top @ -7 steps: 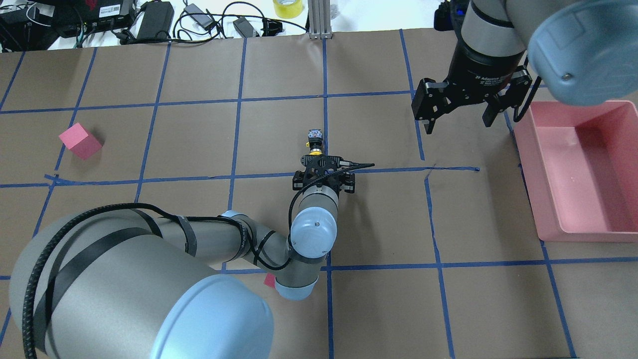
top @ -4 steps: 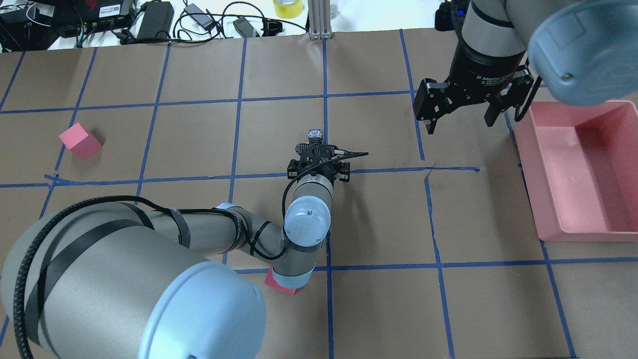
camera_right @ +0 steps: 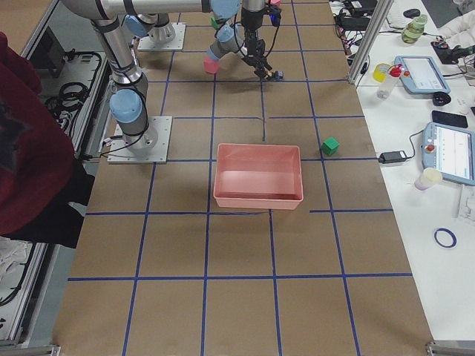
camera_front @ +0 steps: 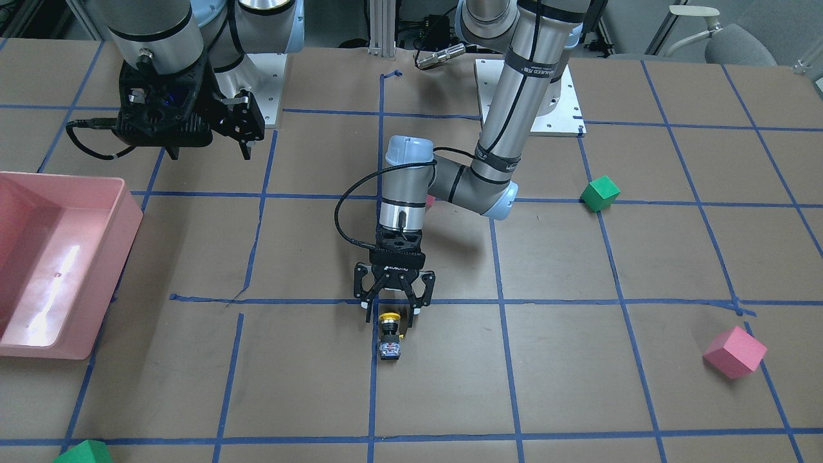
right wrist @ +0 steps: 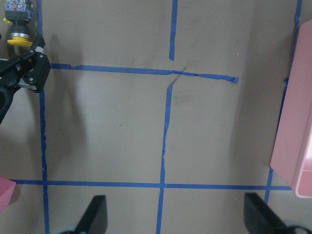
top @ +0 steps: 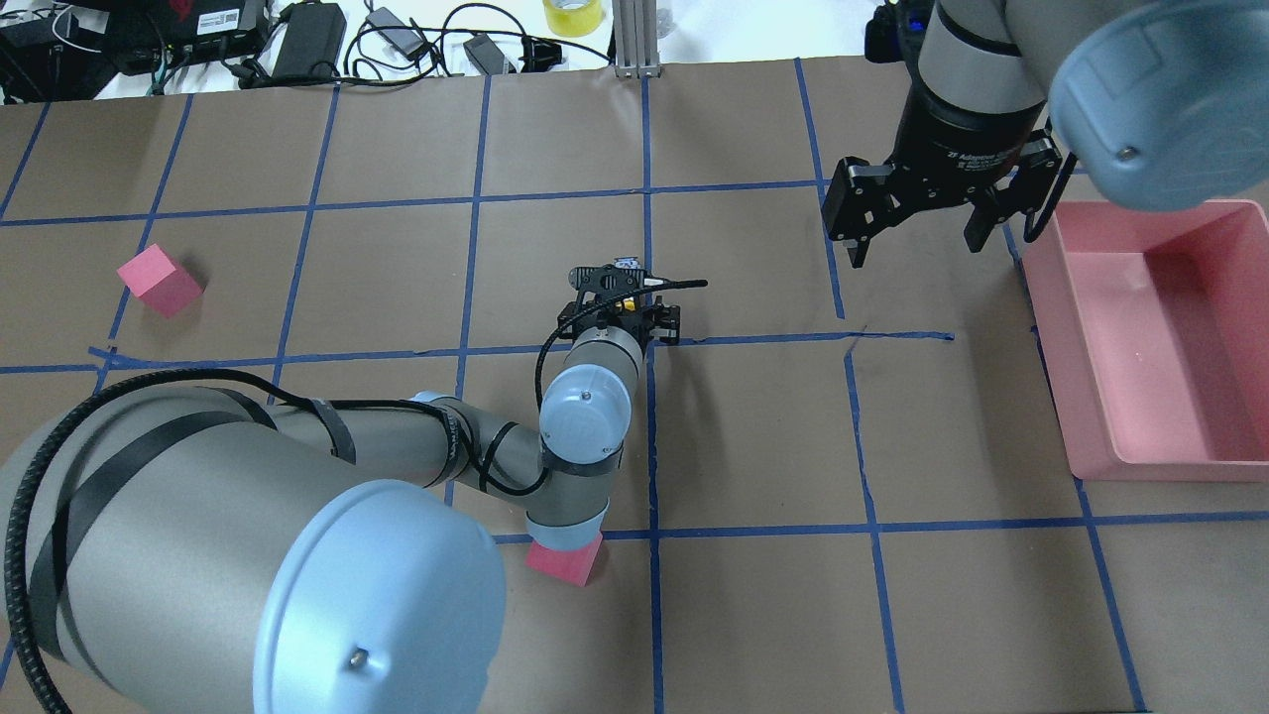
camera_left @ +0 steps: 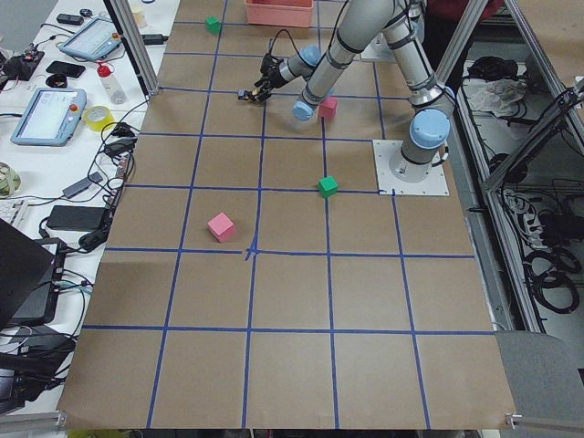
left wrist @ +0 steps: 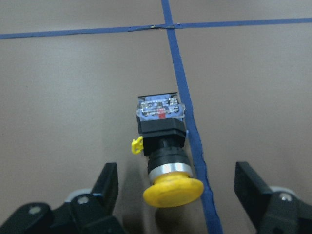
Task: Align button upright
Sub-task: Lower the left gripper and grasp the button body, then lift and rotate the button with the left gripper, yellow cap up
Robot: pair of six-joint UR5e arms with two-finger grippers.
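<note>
You'll find the push-button switch (left wrist: 163, 141) lying on its side just below the middle of the front-facing view, against a blue tape line (left wrist: 179, 73). Its yellow cap points at the left gripper (camera_front: 391, 311), whose jaws stand open, one finger on each side of the cap and clear of it. The right gripper (top: 912, 248), jaws also spread wide, hangs at the overhead view's upper right, beside the pink bin (top: 1056, 357).

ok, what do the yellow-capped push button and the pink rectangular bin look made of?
Yellow-capped push button: matte yellow plastic cap, shiny metal-looking collar, black plastic body, clear-topped terminal block. Pink rectangular bin: smooth moulded plastic, probably; glossy glare on its floor.
</note>
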